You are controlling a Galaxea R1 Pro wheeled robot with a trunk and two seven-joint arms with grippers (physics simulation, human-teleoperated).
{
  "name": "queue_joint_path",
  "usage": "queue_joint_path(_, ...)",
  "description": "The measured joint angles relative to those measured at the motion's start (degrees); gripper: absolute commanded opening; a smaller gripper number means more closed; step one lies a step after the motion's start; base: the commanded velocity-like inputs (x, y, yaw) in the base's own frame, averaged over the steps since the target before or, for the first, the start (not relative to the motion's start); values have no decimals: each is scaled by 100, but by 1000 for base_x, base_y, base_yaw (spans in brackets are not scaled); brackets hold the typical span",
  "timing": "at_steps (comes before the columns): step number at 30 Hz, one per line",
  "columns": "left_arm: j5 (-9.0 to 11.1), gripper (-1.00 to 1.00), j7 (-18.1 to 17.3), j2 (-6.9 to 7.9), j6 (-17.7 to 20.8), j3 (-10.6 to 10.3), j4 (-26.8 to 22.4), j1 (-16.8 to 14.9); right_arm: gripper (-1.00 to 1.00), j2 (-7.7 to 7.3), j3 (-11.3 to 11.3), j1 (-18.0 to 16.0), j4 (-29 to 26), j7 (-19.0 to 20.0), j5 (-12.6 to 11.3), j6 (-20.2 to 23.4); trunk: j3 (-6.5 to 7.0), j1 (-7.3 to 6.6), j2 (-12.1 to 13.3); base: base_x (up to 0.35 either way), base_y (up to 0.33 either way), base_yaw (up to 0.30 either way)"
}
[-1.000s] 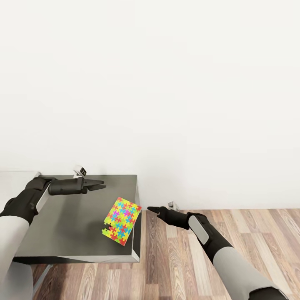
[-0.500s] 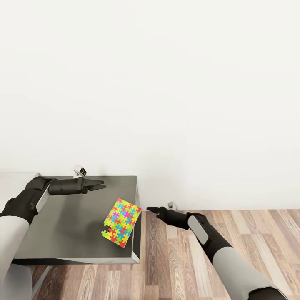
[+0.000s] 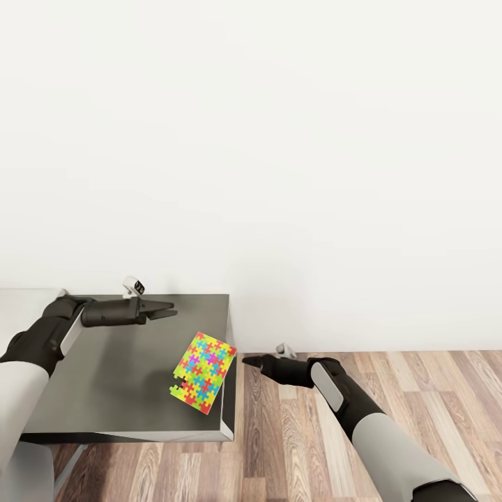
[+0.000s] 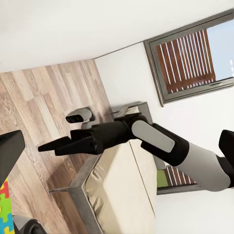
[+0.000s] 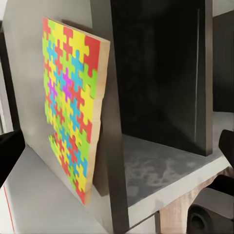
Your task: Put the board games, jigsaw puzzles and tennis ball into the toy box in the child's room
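One jigsaw puzzle (image 3: 203, 373), a flat sheet of yellow, pink, orange and blue pieces, lies on the dark grey table (image 3: 104, 376) close to its right edge. My right gripper (image 3: 251, 361) hovers just off that edge, level with the puzzle and pointing at it. In the right wrist view the puzzle (image 5: 73, 102) is close ahead and the fingers (image 5: 9, 156) stand wide apart, open and empty. My left gripper (image 3: 167, 309) hangs open and empty over the table's back part. The toy box, the board games and the tennis ball are out of view.
The table stands against a white wall (image 3: 279, 174), with wood-plank floor (image 3: 314, 432) to its right. The left wrist view looks past my right arm (image 4: 146, 139) to the beige bed (image 4: 122, 180) and a grey-framed window (image 4: 195, 53).
My right gripper has crept a little left toward the table's edge and the puzzle. The left arm and the puzzle have stayed put.
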Motion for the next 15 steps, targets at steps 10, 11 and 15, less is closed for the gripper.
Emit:
queue_joint_path(10,0,100,0,2,-5,0,0,13,100,-6,-25,0,-18,23,97,-8,0,0,0,0,0,0)
queue_joint_path(11,0,100,0,2,-5,0,0,13,100,-7,-27,0,-18,24,98,-8,0,0,0,0,0,0)
queue_joint_path(15,0,100,0,2,-6,0,0,13,100,-3,-27,0,-19,20,103,-9,0,0,0,0,0,1)
